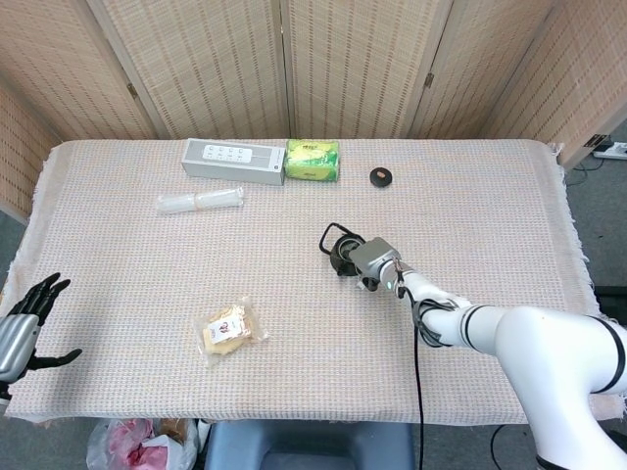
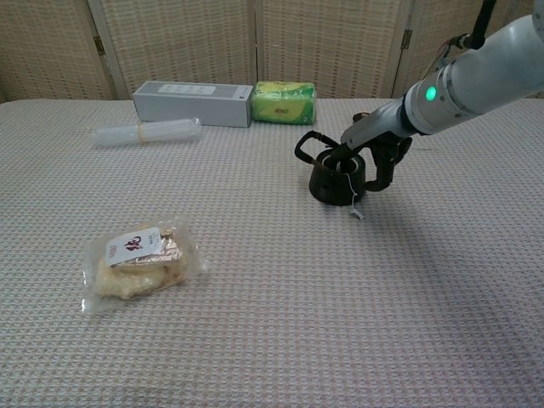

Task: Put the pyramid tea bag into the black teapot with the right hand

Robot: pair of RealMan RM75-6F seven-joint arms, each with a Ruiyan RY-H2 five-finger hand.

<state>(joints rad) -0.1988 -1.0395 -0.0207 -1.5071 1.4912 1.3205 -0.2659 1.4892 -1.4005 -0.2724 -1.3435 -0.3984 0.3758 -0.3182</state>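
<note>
Right hand [image 2: 367, 155] sits mid-frame with fingers dipped into the black teapot [image 2: 336, 178], tea bag apparently inside; can't tell if it's pinching it. Bag's featherlight and floppy, so its string and tag [image 2: 356, 212], dangling outside, look like the easiest handle.

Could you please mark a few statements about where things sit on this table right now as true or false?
1. The right hand is at the black teapot. True.
2. The tea bag's paper tag lies outside the teapot. True.
3. The green packet is left of the white box. False: it sits to the box's right.
4. The left hand holds the snack bag. False: the bag lies alone on the cloth.
5. The teapot's lid is on it. False: it lies apart, farther back.
</note>
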